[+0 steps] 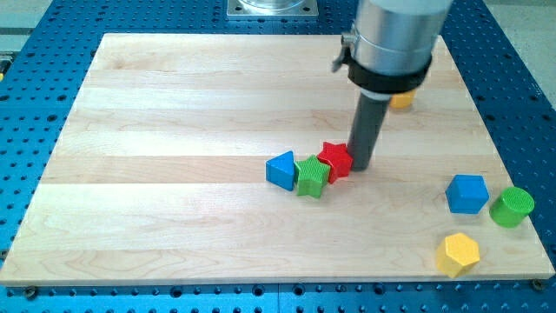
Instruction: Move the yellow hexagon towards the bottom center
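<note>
The yellow hexagon (458, 253) lies near the board's bottom right corner. My tip (361, 165) stands at the board's middle, touching the right side of a red star-shaped block (334, 159). The tip is far up and left of the yellow hexagon. A green block (311, 177) touches the red one on its lower left, and a blue triangular block (281, 169) sits just left of the green one.
A blue block (466, 193) and a green cylinder (511, 207) sit just above the yellow hexagon at the right edge. Another yellow block (400, 99) is partly hidden behind the arm at the upper right. The wooden board (174, 130) lies on a blue perforated table.
</note>
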Available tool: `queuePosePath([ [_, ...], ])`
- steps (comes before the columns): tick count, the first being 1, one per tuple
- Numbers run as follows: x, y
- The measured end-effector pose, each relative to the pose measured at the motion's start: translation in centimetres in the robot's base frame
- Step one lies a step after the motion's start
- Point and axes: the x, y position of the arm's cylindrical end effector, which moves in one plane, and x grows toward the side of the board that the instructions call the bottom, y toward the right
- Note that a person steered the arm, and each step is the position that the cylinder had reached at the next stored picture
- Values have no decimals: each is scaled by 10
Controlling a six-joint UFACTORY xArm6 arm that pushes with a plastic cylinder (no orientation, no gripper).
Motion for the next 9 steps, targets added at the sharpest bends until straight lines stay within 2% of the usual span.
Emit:
queuePosePath([
  [1,-30,30],
  [2,-30,105],
  [3,-30,138],
  [5,13,241],
  [6,13,241],
  [7,30,240],
  [8,73,236],
  [9,143,208],
])
